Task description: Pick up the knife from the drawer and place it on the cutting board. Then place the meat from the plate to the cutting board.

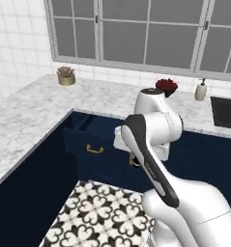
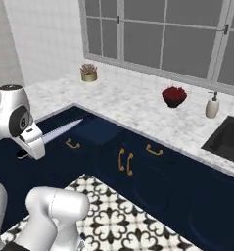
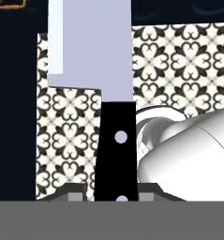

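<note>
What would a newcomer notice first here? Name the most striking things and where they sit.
First, the knife clamped in the gripper, its silver blade jutting out over the open drawer in the right base view. Next, the black-and-white patterned floor below the navy cabinets. Then the dark red cluster in a bowl on the marble counter under the window.

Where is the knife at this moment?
The knife is in the gripper, handle between the fingers, held above the patterned floor just outside the open drawer.
</note>
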Robot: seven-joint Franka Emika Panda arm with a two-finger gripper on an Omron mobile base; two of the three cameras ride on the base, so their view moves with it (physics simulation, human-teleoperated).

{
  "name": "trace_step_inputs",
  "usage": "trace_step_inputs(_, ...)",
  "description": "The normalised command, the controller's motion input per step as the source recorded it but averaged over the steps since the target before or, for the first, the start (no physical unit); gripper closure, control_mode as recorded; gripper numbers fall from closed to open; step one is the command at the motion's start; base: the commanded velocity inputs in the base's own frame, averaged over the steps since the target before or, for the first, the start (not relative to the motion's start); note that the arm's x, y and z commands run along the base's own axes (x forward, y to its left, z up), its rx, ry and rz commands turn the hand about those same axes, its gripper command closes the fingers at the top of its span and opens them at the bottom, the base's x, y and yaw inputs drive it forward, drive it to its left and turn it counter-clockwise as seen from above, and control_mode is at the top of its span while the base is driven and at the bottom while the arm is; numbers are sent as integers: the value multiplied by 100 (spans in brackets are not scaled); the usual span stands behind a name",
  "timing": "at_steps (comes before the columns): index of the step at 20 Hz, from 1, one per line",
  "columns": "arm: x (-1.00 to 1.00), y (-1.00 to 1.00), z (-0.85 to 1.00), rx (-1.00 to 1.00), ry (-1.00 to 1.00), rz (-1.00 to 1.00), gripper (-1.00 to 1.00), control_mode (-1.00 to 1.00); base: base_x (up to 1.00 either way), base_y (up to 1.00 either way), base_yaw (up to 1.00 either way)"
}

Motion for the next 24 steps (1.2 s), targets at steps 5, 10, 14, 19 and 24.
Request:
trace_step_inputs(5,0,0,0,0,0,0,100,100,-56,-20,77)
trace_step_inputs(10,0,0,0,0,0,0,100,100,-50,-32,75)
trace_step_inputs(14,0,0,0,0,0,0,100,100,-34,-36,72)
trace_step_inputs(19,0,0,0,0,0,0,100,100,-27,-17,76)
trace_step_inputs(24,0,0,0,0,0,0,100,100,-8,-24,64)
